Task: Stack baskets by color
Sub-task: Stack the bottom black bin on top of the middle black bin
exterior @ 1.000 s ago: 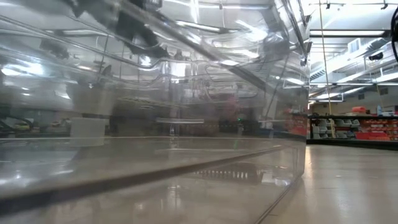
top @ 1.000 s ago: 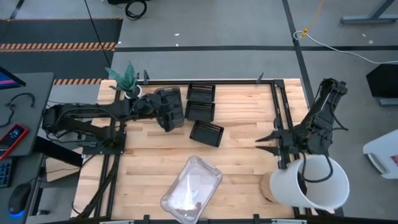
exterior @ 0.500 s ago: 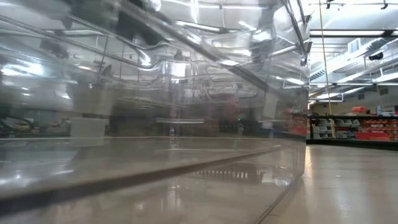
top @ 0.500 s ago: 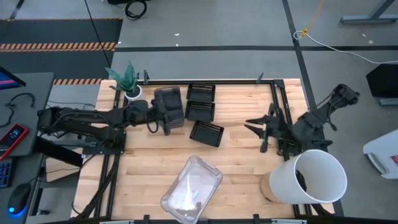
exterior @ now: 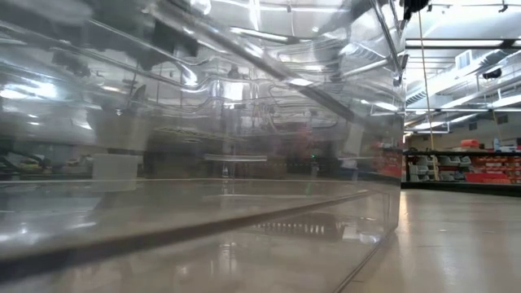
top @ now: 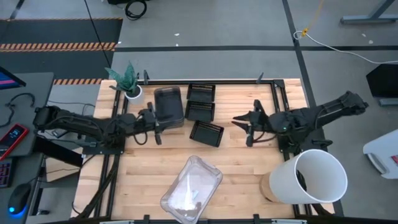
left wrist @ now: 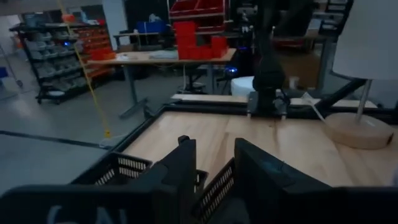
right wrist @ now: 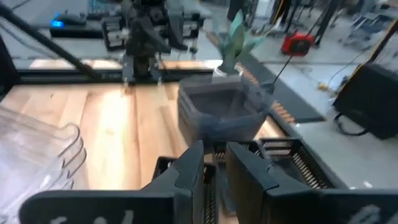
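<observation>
A smoky grey basket (top: 169,104) (right wrist: 224,112) stands at the table's far side. Three black lattice baskets sit right of it: one at the far edge (top: 201,92), one just nearer (top: 200,111), and one tilted and nearer still (top: 206,132). Clear baskets (top: 191,190) (exterior: 203,163) lie nested at the near middle. My left gripper (top: 156,127) (left wrist: 214,177) hovers just left of and nearer than the grey basket, slightly open and empty, pointing at the black baskets (left wrist: 118,171). My right gripper (top: 244,127) (right wrist: 214,165) hovers right of the black baskets, slightly open and empty.
A lamp with a big white shade (top: 317,177) stands at the near right corner on a round wooden base (left wrist: 351,127). A small white plant pot (top: 130,91) stands at the far left corner. A black frame (top: 277,102) runs along the table's edges. The tilted black basket lies between the two grippers.
My left gripper has drawn back from the grey basket toward the table's left and near edges, leaving the basket standing uncovered. My right gripper has swung from beside the white lampshade toward the table's middle and the black baskets.
</observation>
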`<state>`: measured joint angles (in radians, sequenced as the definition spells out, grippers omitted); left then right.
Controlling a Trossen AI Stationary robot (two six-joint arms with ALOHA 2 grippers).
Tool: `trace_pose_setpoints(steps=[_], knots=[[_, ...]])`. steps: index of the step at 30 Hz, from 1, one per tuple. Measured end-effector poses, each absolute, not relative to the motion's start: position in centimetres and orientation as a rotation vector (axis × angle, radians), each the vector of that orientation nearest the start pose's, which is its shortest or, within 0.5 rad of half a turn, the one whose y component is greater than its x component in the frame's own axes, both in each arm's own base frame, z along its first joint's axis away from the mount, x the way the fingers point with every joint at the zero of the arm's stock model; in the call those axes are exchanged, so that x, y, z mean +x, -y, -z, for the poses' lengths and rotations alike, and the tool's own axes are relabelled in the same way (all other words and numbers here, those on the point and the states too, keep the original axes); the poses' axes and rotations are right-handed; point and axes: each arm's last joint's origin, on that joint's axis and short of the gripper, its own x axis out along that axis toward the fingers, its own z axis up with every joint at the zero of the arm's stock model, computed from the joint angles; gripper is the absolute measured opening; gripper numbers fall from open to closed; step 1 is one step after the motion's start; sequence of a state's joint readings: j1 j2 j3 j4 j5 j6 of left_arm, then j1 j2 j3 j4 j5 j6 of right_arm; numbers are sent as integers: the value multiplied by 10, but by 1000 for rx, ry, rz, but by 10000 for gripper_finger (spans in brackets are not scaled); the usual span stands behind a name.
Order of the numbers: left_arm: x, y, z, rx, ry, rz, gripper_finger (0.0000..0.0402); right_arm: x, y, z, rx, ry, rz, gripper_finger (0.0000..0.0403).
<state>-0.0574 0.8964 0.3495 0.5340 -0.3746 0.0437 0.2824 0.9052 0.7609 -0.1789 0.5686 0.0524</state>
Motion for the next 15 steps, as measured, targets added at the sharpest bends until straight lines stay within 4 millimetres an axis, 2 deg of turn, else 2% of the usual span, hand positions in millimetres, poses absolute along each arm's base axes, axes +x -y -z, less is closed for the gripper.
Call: trace_pose_setpoints(steps=[6, 8, 15], knots=[[170, 6, -228, 36, 33, -292, 116, 215, -29, -293, -48, -337, 235, 71], [163, 5, -221, 27, 30, -291, 116, 222, -25, -289, -38, -355, 220, 71], [140, 4, -208, -30, 152, -281, 116, 234, -8, -280, 8, -409, 197, 71]])
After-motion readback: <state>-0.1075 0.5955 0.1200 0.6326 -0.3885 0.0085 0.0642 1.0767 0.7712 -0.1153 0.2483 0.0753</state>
